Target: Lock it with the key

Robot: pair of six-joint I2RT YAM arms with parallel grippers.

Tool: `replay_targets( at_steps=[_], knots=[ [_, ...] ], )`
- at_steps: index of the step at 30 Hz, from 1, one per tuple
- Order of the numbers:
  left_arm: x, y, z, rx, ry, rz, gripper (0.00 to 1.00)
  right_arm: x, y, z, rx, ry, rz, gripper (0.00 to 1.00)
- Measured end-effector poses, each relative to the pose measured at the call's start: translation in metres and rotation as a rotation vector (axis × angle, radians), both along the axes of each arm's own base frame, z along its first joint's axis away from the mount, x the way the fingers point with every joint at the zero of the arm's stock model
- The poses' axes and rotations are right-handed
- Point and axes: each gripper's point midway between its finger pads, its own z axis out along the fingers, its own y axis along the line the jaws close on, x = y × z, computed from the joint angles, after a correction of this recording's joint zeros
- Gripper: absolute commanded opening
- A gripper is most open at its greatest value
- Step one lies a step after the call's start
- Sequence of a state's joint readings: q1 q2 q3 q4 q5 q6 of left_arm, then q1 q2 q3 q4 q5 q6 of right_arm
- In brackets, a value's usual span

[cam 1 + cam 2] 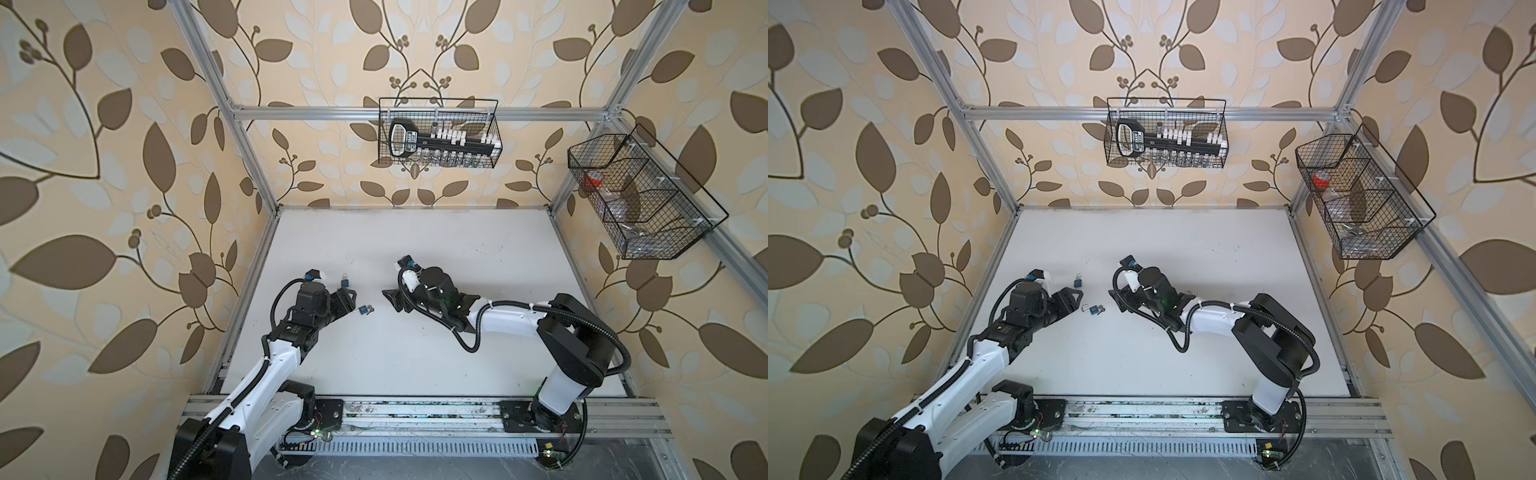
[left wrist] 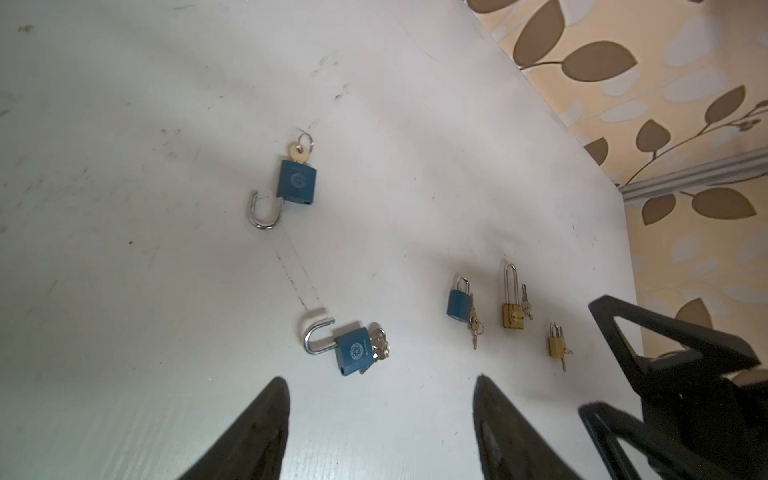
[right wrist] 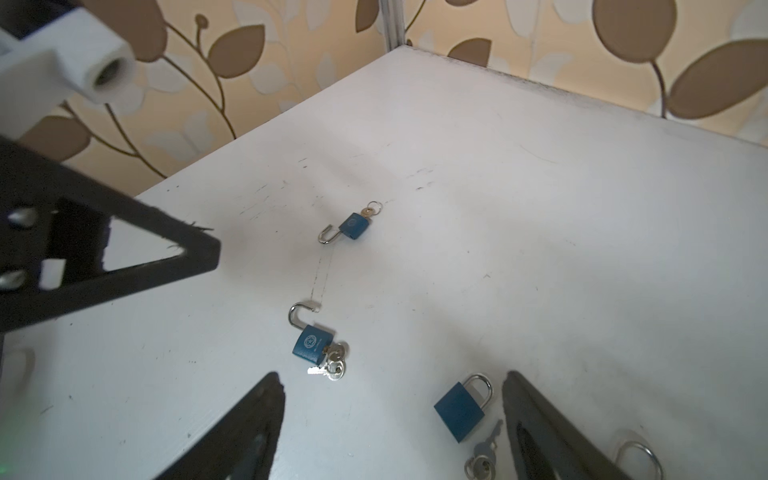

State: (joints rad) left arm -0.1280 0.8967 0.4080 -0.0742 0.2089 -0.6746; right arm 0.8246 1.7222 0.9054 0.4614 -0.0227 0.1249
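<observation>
Arms: left arm (image 1: 282,357) and right arm (image 1: 507,322), white and black, rise from the rail at the near edge and bend inward over the table.
Table: white scuffed board (image 1: 415,353); every padlock lies flat on it.
Side basket: wire basket (image 1: 648,247) on the right-hand frame, split into compartments, with something red in an end one.
Back basket: wire basket (image 1: 384,124) hung on the rear bar, holding a black tool with white pieces.
Left gripper: low over the board (image 1: 354,300), claw wide, nothing between its fingers (image 2: 257,428).
Right gripper: facing the left one (image 1: 388,300), claw wide and holding nothing.
Near open padlock: blue (image 1: 365,309), shackle swung out. It lies between the two grippers, just off the left fingertips.
Far open padlock: blue (image 2: 297,183), shackle swung out, farther back on the board and apart from both grippers.
Shut blue padlock: (image 3: 461,411) lies just beside one right finger (image 3: 523,411), not gripped.
Long brass padlock: (image 2: 513,318) shackle closed, next to the shut blue one.
Small brass padlock: (image 2: 555,347) closed, close to the right gripper.
Key bunch: (image 2: 378,340) at the keyhole end of the near open padlock; whether a key is inserted I cannot tell.
Single key: (image 2: 297,151) stuck in the far open padlock, ring attached.
</observation>
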Motion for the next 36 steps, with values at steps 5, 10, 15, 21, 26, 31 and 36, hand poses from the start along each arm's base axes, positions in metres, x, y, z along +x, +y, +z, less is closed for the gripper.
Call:
replay_targets(
  at_steps=[5,10,15,21,26,31,36],
  knots=[
    [-0.002,0.017,-0.01,-0.119,0.038,0.078,0.69,-0.003,0.013,0.008,0.002,-0.066,0.087,0.86],
    [0.0,0.025,0.002,-0.202,0.004,0.111,0.69,-0.006,0.043,0.003,-0.055,-0.126,0.271,0.79],
    [0.002,0.036,0.008,-0.257,-0.021,0.146,0.69,-0.024,0.066,-0.026,-0.186,-0.184,0.573,0.76],
    [0.0,0.043,0.006,-0.297,-0.015,0.166,0.68,-0.028,0.076,-0.061,-0.317,-0.183,0.828,0.74],
    [-0.002,0.042,0.009,-0.308,-0.019,0.158,0.68,-0.019,0.085,-0.075,-0.369,-0.165,0.922,0.6],
    [-0.004,0.041,0.01,-0.307,-0.018,0.154,0.68,-0.011,0.096,-0.089,-0.39,-0.113,0.974,0.54],
    [-0.005,0.041,0.013,-0.3,-0.005,0.148,0.69,-0.013,0.095,-0.109,-0.417,-0.043,1.003,0.53]
  ],
)
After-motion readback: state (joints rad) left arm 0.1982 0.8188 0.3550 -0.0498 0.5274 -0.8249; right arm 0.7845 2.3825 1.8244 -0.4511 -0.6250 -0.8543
